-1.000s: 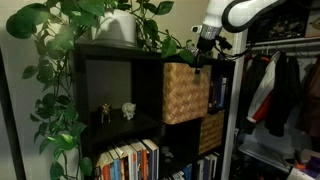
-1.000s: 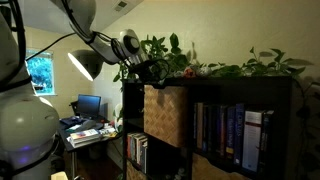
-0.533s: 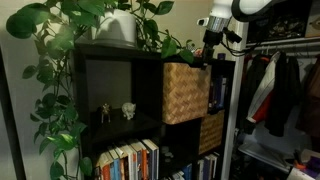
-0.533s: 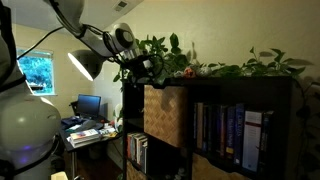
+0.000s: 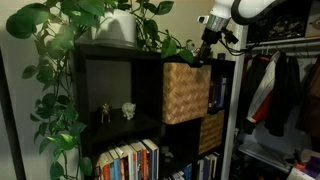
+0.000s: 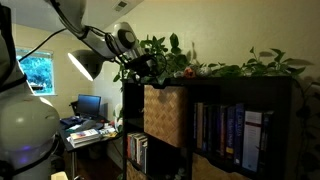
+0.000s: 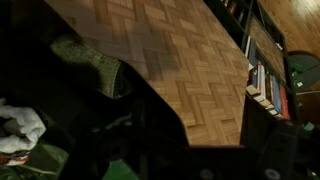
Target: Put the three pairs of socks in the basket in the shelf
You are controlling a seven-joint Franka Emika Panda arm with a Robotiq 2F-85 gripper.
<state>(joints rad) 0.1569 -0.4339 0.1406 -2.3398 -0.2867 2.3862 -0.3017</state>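
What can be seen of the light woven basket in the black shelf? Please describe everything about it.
The basket is a cube-shaped bin of light tan wicker with a checkered weave, seen close up in the wrist view. It stands upright in an upper compartment of the black shelf, sticking out a little past the front. The gripper hangs close above its top edge. Its inside is not visible.

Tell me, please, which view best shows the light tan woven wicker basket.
The exterior view where the basket sits well lit, weave clear, in the black shelf. In an exterior view it looks darker; the wrist view gives only close weave.
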